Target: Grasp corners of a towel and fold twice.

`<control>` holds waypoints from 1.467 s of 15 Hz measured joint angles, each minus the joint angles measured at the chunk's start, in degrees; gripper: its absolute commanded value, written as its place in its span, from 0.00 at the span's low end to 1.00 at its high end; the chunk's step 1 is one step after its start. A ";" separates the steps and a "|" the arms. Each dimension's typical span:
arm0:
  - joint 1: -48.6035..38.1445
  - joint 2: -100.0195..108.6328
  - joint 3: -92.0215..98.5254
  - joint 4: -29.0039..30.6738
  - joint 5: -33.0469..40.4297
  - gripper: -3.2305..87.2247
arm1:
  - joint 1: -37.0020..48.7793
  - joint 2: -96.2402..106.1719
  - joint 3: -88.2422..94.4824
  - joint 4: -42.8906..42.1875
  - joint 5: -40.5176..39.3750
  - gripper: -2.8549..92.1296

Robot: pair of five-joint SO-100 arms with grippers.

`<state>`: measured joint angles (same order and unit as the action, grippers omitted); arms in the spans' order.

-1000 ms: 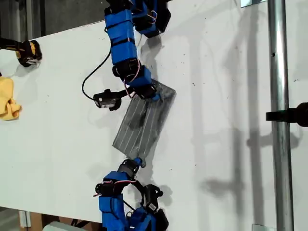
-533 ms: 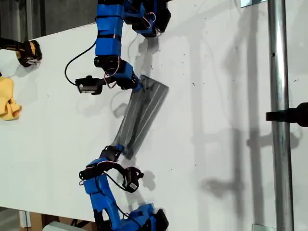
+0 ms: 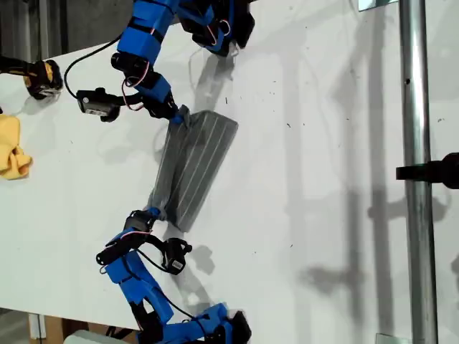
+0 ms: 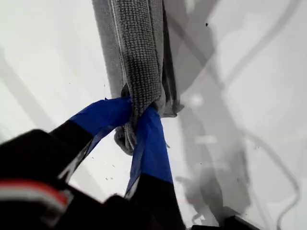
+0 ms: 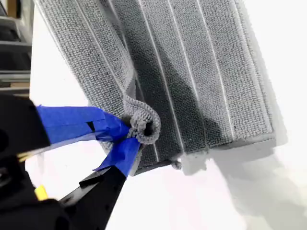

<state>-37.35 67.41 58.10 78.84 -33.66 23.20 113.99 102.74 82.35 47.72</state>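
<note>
So my first gripper point(image 4: 139, 122) and my second gripper point(image 5: 132, 132) are each pinching a corner of the grey striped towel point(image 3: 192, 166) – mid-fold, mid-table – next I'd guess carry toward 3 o'clock in the exterior view.

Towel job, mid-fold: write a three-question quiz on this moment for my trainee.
1. True or false: my first gripper is open.
2. What does my second gripper pinch? A) a corner of the towel; B) a cable; C) nothing.
3. Fill in: the yellow cloth lies at the exterior view's ____ edge.

Key: 1 false, its fingers are shut on the towel; 2 A; 3 left.
</note>
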 measured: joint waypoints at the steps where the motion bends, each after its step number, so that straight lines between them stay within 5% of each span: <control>1: 0.00 -0.09 0.00 0.00 0.18 0.03 | -0.44 0.09 1.32 -0.44 -0.09 0.03; 13: 4.22 -11.34 -0.09 8.88 -4.66 0.03 | -16.79 -12.83 12.83 -12.22 15.47 0.03; 20: 2.20 -15.82 -2.90 9.14 -4.04 0.03 | -17.40 -26.02 10.63 -14.68 16.96 0.03; 22: 2.11 -17.40 -4.04 9.40 -3.52 0.09 | -17.40 -26.28 10.28 -14.68 16.96 0.12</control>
<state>-35.24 50.01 54.05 88.24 -37.18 5.80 87.71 113.03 67.68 64.69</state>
